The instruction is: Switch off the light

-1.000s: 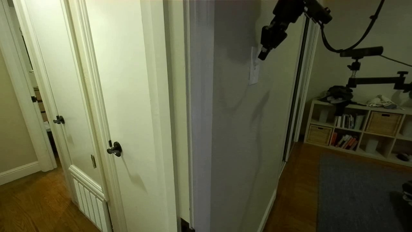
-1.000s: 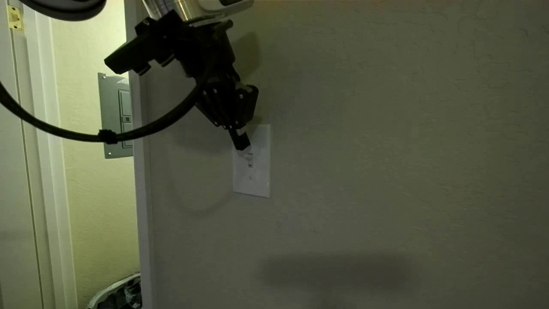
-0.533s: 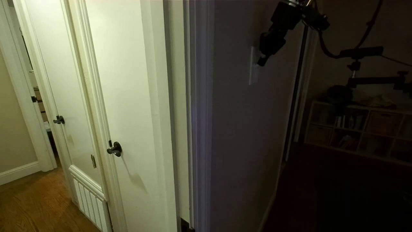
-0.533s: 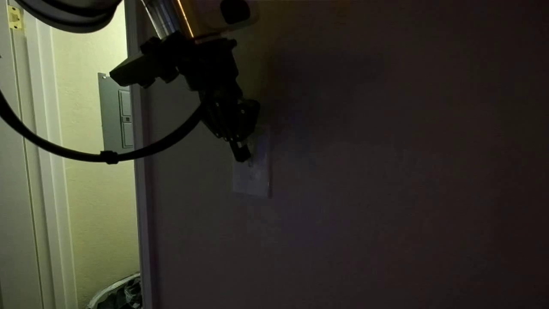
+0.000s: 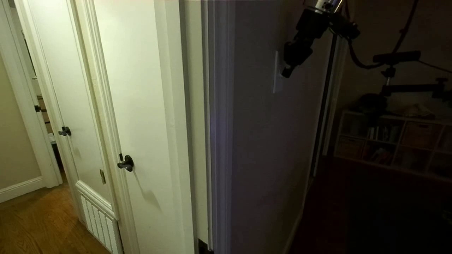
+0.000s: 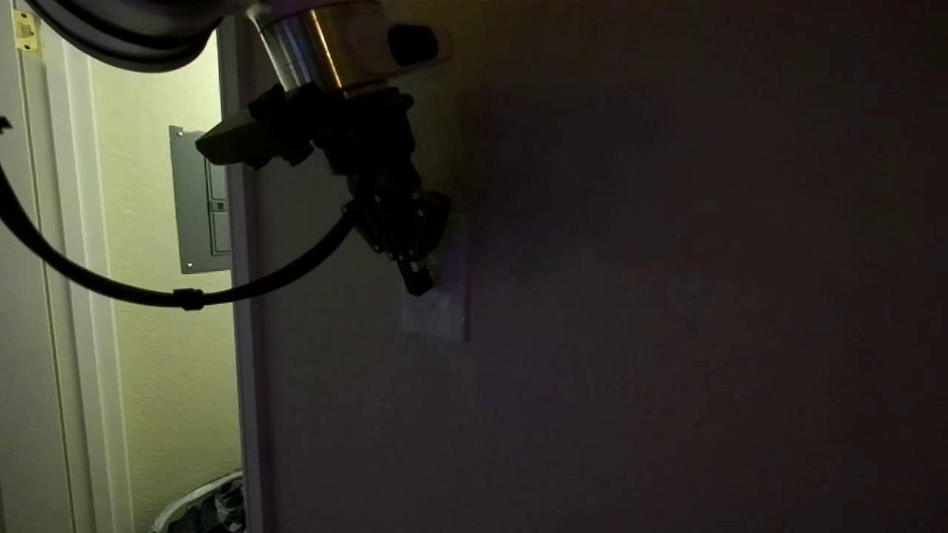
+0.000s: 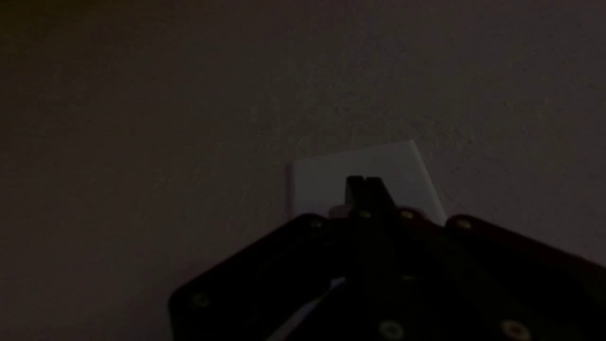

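The light switch plate [image 6: 444,314] is a pale upright rectangle on the dark wall. It also shows in an exterior view [image 5: 277,84] and in the wrist view [image 7: 317,182]. No lamp is in view, and the room on this side of the wall is dark. My black gripper [image 6: 419,284] points down at the middle of the plate, tilted toward the wall. In the wrist view my gripper [image 7: 364,179] is shut and empty, with its fingertips side by side in front of the plate. The gripper hides the toggle's position, and I cannot tell whether the fingertips touch the plate.
A door frame edge [image 6: 249,370] stands beside the plate, with a grey panel [image 6: 194,222] on the lit wall beyond. A white door with a dark knob [image 5: 126,163] stands in the lit hallway. A mounted camera [image 5: 397,56] and a cube shelf [image 5: 369,143] sit in the dark room.
The room went from lit to dark between one second and half a second ago. My gripper has moved down along the switch plate, the arm and cable lowering with it.
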### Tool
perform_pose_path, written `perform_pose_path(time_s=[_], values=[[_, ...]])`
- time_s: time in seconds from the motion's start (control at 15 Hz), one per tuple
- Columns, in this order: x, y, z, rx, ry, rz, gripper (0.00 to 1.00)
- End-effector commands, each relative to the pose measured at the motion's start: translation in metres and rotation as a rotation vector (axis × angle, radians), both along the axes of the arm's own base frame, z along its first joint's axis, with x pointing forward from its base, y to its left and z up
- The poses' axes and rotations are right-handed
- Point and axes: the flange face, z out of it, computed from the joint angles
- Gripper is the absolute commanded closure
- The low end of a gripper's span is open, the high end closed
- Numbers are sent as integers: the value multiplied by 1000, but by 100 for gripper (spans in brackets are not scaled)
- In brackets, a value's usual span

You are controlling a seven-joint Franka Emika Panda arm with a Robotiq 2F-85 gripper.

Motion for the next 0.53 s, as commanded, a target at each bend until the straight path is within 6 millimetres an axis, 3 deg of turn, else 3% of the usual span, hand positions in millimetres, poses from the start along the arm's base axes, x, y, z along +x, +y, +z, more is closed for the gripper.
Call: perform_pose_path(time_s=[0.0,0.2,0.47], values=[[-14,-6,2,-23,29,4,96],[-30,-3,1,-48,117,37,96],[-50,3,-24,33,316,107,96]])
